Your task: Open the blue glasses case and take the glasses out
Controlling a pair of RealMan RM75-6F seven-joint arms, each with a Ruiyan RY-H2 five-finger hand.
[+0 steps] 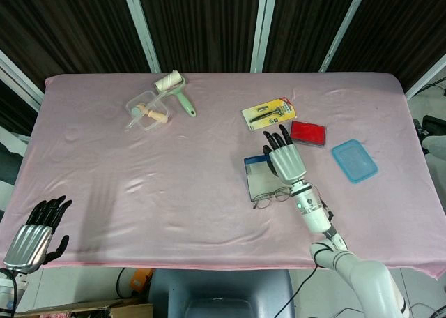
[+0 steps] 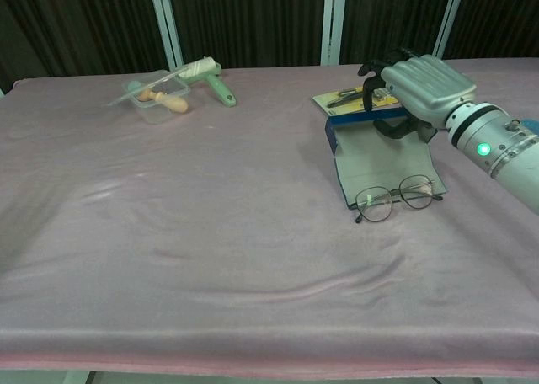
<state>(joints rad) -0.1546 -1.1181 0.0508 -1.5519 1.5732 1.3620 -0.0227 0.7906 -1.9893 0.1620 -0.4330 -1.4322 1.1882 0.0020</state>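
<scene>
My right hand (image 1: 286, 162) holds the far part of the blue glasses case (image 2: 381, 158), which lies open and tilted on the right half of the surface (image 1: 174, 192). Its fingers (image 1: 276, 139) reach forward, slightly spread, and grip the case; in the chest view the thumb curls under the palm above the case's raised far edge. The glasses (image 2: 396, 197) are out, resting at the case's near edge, partly on it and partly on the cloth. My left hand (image 1: 33, 236) hangs off the near left corner of the surface, its fingers (image 1: 49, 210) apart and empty.

The surface is covered in a pink cloth with soft wrinkles. Just beyond the case lies a yellow carded tool pack (image 1: 268, 113); to the right of my hand are a red flat box (image 1: 308, 133) and, further right, a blue lid (image 1: 354, 160). On the far left sit a clear plastic container (image 1: 146, 112) and a green-handled lint roller (image 1: 175, 90), touching. Behind the surface hang dark panels divided by pale metal bars (image 1: 265, 25).
</scene>
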